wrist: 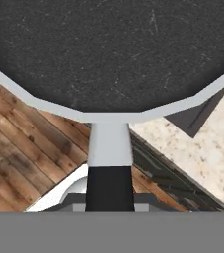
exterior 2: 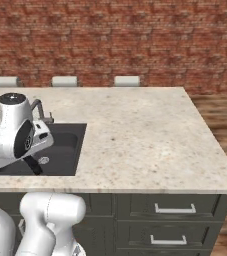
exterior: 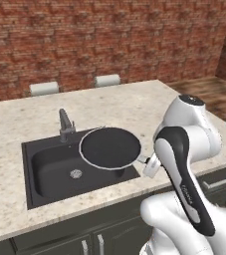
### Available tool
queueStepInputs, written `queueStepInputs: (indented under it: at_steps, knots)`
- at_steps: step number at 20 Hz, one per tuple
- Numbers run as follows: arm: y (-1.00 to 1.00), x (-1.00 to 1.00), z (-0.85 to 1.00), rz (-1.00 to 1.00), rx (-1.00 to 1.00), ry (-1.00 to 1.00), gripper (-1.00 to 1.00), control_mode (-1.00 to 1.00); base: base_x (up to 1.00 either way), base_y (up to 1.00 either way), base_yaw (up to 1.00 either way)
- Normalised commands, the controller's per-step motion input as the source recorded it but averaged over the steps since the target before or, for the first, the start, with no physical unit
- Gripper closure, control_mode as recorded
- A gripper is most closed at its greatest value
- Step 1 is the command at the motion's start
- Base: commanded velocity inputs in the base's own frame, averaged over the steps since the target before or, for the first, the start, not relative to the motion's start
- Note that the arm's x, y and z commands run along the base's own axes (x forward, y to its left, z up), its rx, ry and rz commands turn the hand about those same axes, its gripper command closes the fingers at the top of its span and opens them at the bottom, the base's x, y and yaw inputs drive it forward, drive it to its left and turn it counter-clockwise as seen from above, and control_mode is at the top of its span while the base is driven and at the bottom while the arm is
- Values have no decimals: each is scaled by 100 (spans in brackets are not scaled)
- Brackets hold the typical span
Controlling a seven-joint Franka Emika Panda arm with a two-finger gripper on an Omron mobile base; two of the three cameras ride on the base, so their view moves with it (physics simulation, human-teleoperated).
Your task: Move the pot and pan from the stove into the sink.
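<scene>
Even, bright rendered light fills the frames, soft-edged throughout, with a faint shadow under the pan at centre.

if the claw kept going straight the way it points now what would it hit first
The pan it already holds by the handle fills that line; beyond the pan, probably the counter's front edge, though depth is unclear.
</scene>
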Motion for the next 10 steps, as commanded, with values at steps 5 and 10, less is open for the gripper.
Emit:
queueStepInputs:
  at_steps: [5,10]
  knots:
    - [7,21,-21,13,0,21,100,-100,0,0,0]
    - [15,44,-22,8,-5,29,100,-100,0,0,0]
